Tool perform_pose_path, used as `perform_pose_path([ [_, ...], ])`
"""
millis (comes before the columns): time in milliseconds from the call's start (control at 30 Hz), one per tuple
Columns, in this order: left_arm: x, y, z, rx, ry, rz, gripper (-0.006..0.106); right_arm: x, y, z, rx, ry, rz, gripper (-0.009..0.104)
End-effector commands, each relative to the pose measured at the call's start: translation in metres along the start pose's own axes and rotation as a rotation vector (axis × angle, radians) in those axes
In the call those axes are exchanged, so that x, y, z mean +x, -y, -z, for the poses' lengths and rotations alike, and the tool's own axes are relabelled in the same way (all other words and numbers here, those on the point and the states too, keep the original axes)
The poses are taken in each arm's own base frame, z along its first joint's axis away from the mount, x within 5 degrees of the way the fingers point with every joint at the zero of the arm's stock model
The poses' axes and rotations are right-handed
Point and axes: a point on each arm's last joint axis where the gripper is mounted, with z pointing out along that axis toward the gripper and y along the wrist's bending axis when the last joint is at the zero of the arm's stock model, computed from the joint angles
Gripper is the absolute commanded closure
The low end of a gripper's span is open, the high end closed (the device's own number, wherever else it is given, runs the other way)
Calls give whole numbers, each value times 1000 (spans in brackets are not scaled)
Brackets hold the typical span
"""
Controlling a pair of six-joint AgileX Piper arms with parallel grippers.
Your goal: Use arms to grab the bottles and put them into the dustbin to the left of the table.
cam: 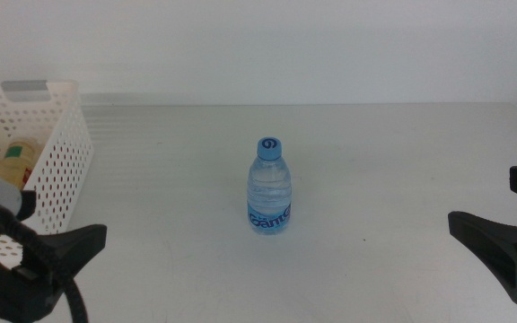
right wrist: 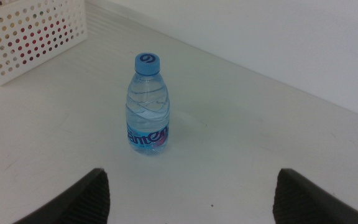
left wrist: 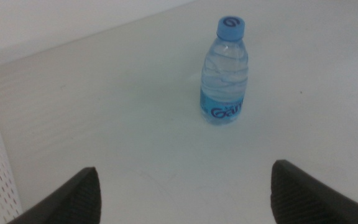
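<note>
The white counter (cam: pixel 402 179) is seen extending to a white wall. The dustbin (cam: pixel 56 170), a white perforated basket with a grey tab on its rim, is placed at the counter's left edge; a yellow bottle (cam: pixel 13 163) is seen lying inside it, and red is glimpsed through the holes in the right wrist view. The left gripper (left wrist: pixel 185 193) is held raised at the near left, just beside the dustbin, jaws spread wide and nothing gripped. The right gripper (right wrist: pixel 188 196) is held at the near right, jaws likewise wide apart and empty. The water bottle (cam: pixel 270 187), clear with blue cap and label, is found upright mid-counter, well apart from both grippers and the dustbin.
</note>
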Motion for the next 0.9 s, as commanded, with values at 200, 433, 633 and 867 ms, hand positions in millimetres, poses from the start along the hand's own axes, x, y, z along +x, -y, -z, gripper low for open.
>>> perform_pose_path([
  [200,-21,-1,4,-5,142,66,10,-13,0,3,2,89,20,26],
  [433,-55,-6,-19,6,110,72,10,-13,0,3,2,89,20,26],
  [633,-86,-12,-48,15,87,47,10,-13,0,3,2,89,20,26],
  [867,-85,-5,-90,85,103,18,10,-13,0,3,2,89,20,26],
])
